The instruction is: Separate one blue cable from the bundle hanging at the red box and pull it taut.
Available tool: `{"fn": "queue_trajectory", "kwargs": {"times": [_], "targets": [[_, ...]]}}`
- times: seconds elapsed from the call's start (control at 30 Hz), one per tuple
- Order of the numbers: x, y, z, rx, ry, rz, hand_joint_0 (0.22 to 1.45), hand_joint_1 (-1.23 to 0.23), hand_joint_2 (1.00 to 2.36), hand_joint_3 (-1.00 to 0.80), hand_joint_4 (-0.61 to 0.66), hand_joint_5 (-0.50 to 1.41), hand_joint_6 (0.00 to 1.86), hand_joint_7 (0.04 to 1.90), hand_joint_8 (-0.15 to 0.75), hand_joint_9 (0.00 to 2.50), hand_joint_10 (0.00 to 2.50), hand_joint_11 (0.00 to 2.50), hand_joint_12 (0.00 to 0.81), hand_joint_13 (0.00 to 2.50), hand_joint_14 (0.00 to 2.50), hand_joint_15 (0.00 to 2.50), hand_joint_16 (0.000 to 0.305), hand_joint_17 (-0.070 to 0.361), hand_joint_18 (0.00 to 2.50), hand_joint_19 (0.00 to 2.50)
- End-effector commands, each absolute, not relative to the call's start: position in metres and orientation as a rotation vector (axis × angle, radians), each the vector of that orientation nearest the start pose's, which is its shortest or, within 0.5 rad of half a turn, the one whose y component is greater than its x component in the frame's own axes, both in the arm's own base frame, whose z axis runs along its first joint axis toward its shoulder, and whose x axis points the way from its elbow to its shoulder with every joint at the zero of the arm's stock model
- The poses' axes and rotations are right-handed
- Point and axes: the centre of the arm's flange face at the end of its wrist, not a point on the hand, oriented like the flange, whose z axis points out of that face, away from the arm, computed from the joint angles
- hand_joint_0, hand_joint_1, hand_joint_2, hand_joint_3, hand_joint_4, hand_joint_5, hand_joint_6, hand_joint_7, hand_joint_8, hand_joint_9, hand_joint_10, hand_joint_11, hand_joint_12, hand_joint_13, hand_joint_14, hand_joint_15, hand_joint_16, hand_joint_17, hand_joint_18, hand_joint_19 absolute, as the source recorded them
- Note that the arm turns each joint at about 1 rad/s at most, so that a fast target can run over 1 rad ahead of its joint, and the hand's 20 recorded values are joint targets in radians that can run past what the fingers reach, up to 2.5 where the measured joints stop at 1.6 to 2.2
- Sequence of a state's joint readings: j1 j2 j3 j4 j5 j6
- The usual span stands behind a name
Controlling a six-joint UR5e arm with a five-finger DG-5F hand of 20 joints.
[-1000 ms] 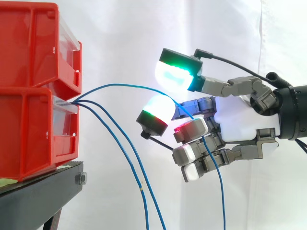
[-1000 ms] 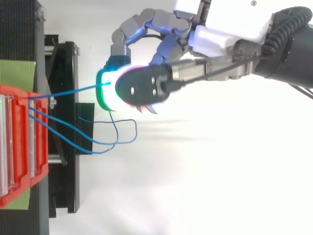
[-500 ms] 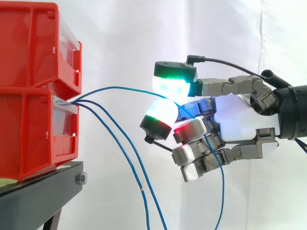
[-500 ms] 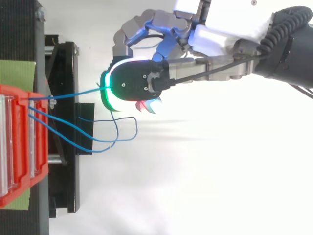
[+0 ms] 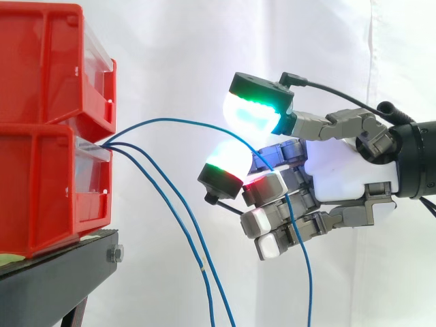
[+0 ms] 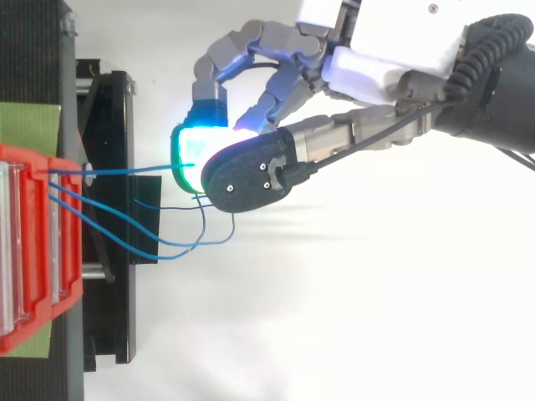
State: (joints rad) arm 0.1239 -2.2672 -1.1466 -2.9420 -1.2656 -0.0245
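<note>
Two red bins (image 5: 41,177) are stacked at the left on a black stand (image 5: 54,279). Three thin blue cables come out of the gap between them. One blue cable (image 5: 184,122) arcs rightwards to my hand (image 5: 344,170), passes between the green-glowing thumb pad (image 5: 255,112) and a curled finger's pad (image 5: 225,163), lies over that finger and hangs down slack. The thumb pad stands a little above it, not touching. The other two cables (image 5: 170,204) droop down to the floor side. From above, the separated cable (image 6: 125,170) runs from the bin (image 6: 33,242) to my hand (image 6: 376,63).
The black stand's frame (image 6: 104,125) sticks out under the bins towards my hand. The two loose cables (image 6: 109,221) loop below the hand's fingers. A white curtain closes the back.
The thumb, which had come down close to the finger pad half a second ago, has lifted and swung aside. The cable's hanging part has shifted slightly towards the bins.
</note>
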Motion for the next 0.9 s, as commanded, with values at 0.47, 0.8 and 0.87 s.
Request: {"fn": "queue_trajectory", "kwargs": {"times": [0.47,0.8,0.87], "targets": [[0.7522,-0.0647,0.2777,1.315,1.148,1.007,0.62,-0.72,1.02,-0.19,0.04,-0.17,0.95,1.09,0.312,1.17,0.02,1.31,0.362,0.95,0.03,0.92,0.050,0.112,0.74,0.74],[0.7536,-0.0617,0.2793,1.313,1.145,1.008,0.66,-0.78,1.01,-0.39,0.04,-0.18,0.94,1.00,0.300,1.13,0.02,1.28,0.359,0.92,0.03,0.91,0.050,0.112,0.72,0.74],[0.7539,-0.0605,0.2811,1.311,1.143,1.011,0.66,-0.78,1.00,-0.44,0.05,-0.18,0.94,1.00,0.296,1.12,0.02,1.28,0.357,0.92,0.03,0.91,0.049,0.111,0.72,0.74]]}}
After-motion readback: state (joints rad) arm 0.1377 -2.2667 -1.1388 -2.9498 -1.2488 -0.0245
